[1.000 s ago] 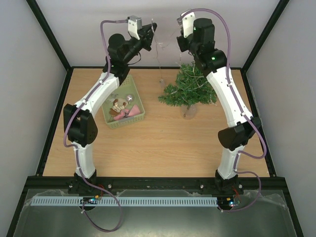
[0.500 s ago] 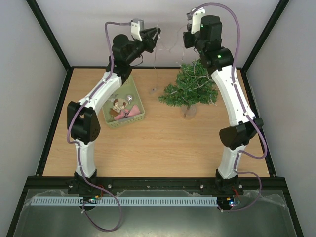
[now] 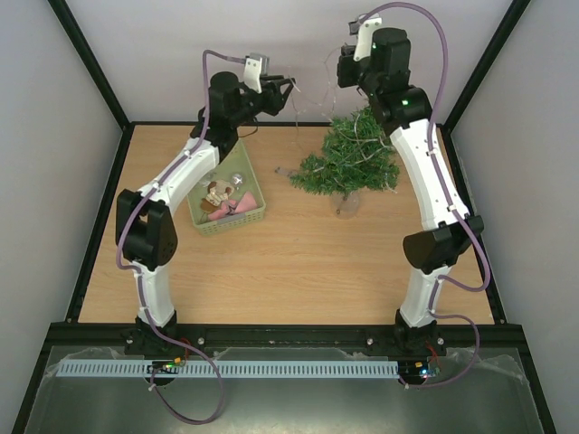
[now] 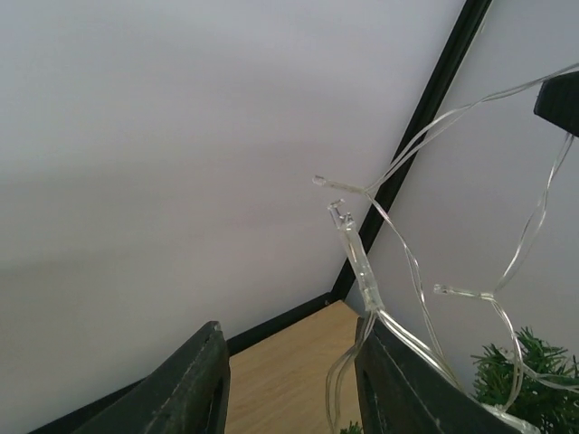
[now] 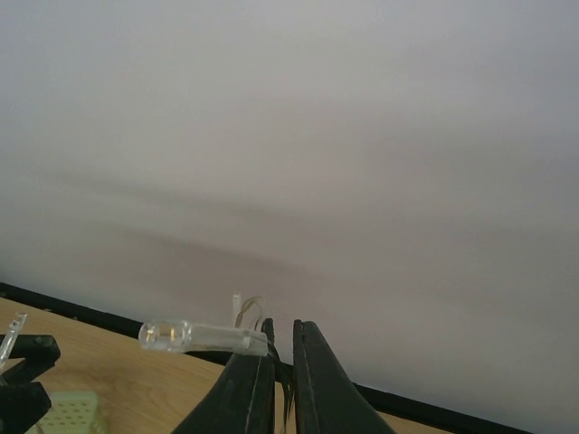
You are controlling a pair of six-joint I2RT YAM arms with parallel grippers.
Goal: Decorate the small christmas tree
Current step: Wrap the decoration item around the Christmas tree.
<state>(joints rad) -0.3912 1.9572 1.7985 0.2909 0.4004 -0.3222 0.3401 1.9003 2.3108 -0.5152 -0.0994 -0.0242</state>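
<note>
The small christmas tree (image 3: 348, 163) stands at the back right of the table, and its needles show low in the left wrist view (image 4: 520, 371). A clear light string (image 4: 362, 271) runs from the tree up to both raised grippers. My left gripper (image 3: 282, 90) (image 4: 289, 330) is open, and the wire only rests against its right finger (image 4: 398, 380). My right gripper (image 3: 346, 65) (image 5: 283, 324) is shut on the string above the tree, with one bulb (image 5: 194, 336) sticking out to its left. The string's loose end (image 3: 286, 170) hangs down near the table, left of the tree.
A pale green basket (image 3: 226, 212) (image 5: 68, 411) holding several ornaments sits left of the tree, under my left arm. Grey walls and black frame posts (image 4: 434, 117) close in the back and sides.
My left gripper has opened and let go of the light string, dropping slightly. The string's loose end has sunk lower and to the left. My right gripper has shifted slightly right, still shut.
</note>
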